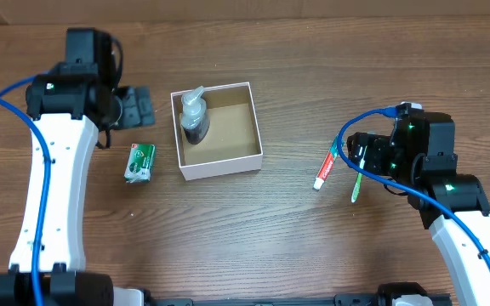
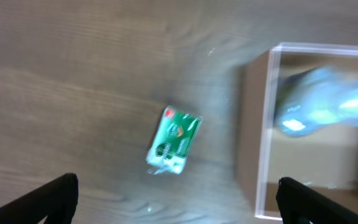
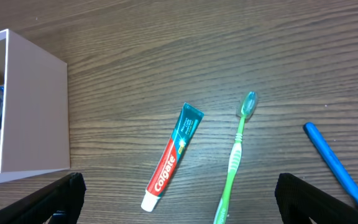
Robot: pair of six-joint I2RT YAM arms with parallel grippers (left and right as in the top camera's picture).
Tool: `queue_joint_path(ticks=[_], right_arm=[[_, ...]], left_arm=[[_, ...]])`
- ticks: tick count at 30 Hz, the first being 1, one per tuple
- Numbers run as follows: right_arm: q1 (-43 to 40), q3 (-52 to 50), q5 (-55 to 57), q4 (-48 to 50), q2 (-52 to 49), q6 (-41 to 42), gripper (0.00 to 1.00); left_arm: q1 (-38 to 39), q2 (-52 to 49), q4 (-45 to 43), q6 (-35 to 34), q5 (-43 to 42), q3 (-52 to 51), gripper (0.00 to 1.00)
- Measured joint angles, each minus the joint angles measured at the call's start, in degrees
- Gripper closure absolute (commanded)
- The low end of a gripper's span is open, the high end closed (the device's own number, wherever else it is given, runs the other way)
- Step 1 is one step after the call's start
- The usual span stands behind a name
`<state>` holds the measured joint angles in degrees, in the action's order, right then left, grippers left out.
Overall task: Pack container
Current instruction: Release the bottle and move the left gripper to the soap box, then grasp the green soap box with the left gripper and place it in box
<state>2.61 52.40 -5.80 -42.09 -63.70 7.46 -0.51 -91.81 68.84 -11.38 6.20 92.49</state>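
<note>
The left claw [image 2: 179, 202] is spread wide, with its two dark fingertips [image 2: 58, 199] at the outer corners of the wrist view and nothing between them. The left arm [image 1: 54, 195] is a long white link that runs up the left side of the counter [image 1: 253, 238] and ends in a black wrist. The wrist is bent so that the left claw [image 1: 136, 106] points mostly down at the counter. Just ahead of the fingers and between them lies a small flat packet [image 2: 174, 140]. It is green and white, glossy and tilted on the wood. Further out, on the right finger's side, stands the box [image 2: 269, 124]. It is square and shallow, made of cardboard with white walls and a plain brown inside. A pump bottle [image 1: 194, 115] lies in its left half, pale on top and dark below; the left wrist view shows it only as a blur.

The right claw [image 3: 179, 205] is also apart and empty. The right arm [image 1: 470, 246] rises from the near right corner, and its black wrist is turned inward. Ahead of the fingers, on the bare grainy wood, lie a toothpaste tube [image 3: 171, 157] and a thin green toothbrush [image 3: 235, 155]. The tube is red, white and teal, with its white cap toward the claw. The toothbrush has its bristle head pointing away. The two lie near each other but apart. A blue-handled item lies by the right finger. Well out on the left finger's side is the white wall of the box [image 3: 36, 112].
</note>
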Motion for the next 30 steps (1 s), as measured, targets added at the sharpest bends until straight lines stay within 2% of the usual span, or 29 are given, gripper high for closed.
queue_joint_path(ticks=[6, 16, 17, 18, 20, 21, 26, 27, 30], right_arm=[[0.0, 0.0, 0.0, -0.1, 0.0, 0.0, 0.0], [0.0, 0.0, 0.0, -0.4, 0.0, 0.0, 0.0], [0.0, 0.0, 0.0, -0.4, 0.0, 0.0, 0.0], [0.0, 0.0, 0.0, -0.4, 0.0, 0.0, 0.0], [0.0, 0.0, 0.0, -0.4, 0.0, 0.0, 0.0], [0.0, 0.0, 0.0, -0.4, 0.0, 0.0, 0.0], [0.0, 0.0, 0.0, -0.4, 0.0, 0.0, 0.0], [0.0, 0.0, 0.0, -0.4, 0.0, 0.0, 0.0], [0.0, 0.0, 0.0, -0.4, 0.0, 0.0, 0.0]], left_arm=[[-4.0, -6.2, -11.4, 4.3, -2.8, -14.0, 0.0], [-4.2, -24.0, -15.6, 11.4, -4.5, -15.4, 0.01], [-4.2, -24.2, -15.6, 11.6, -4.5, -15.3, 0.09], [-4.2, -24.3, -15.6, 11.8, -4.7, -15.3, 0.28], [-4.2, -24.3, -15.5, 11.9, -4.9, -15.3, 0.49], [-4.2, -24.3, -15.3, 12.3, -4.9, -15.3, 0.64], [-4.2, -24.3, -14.0, 12.9, -4.7, -14.9, 0.84], [-4.2, -24.3, -13.9, 12.9, -4.7, -14.9, 0.95], [-4.2, -24.4, -11.9, 12.9, -4.7, -14.4, 0.96]])
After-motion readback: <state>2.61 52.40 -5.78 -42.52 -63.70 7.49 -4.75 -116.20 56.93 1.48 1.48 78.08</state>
